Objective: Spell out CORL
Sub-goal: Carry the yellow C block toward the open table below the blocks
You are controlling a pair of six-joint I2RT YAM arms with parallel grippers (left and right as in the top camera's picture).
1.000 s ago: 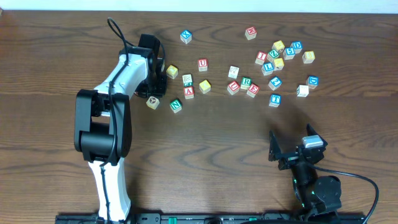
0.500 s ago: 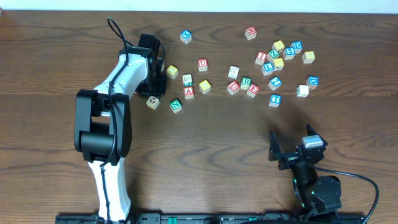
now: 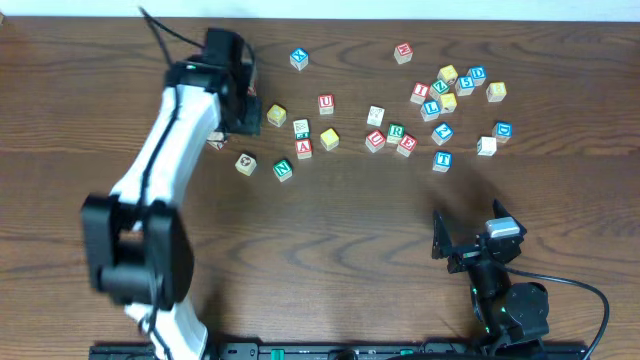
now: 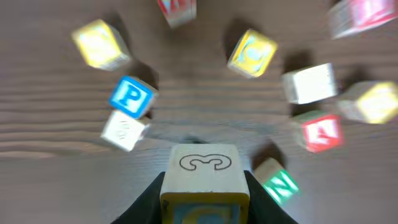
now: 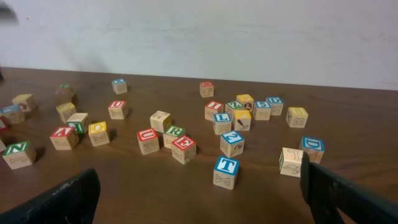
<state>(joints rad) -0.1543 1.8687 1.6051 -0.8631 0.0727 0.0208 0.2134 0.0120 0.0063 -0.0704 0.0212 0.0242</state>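
We log the table point(image 3: 350, 230) | L cube point(image 3: 431, 108) in the cluster by the far edge, right half | R cube point(image 3: 396, 131) left of it | T cube point(image 3: 442, 159) nearer us | N cube point(image 3: 283, 170) left of centre | held cube point(image 4: 201, 165) in the left gripper point(image 4: 203, 205), far-left.

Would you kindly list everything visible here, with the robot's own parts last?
Table: one, dark brown wood, under everything.
Wall: one, white, behind the table.
Loose cubes: roughly twenty-five, pale wood with red, blue, green or yellow faces, scattered over the far half.
Held cube: one, pale wood, gripped at the left.
Left arm: one, white and black, over the cubes' left end.
Right arm: one, black, near right.
Left fingers: two, black, shut on the held cube.
Right fingers: two, black, open, empty.
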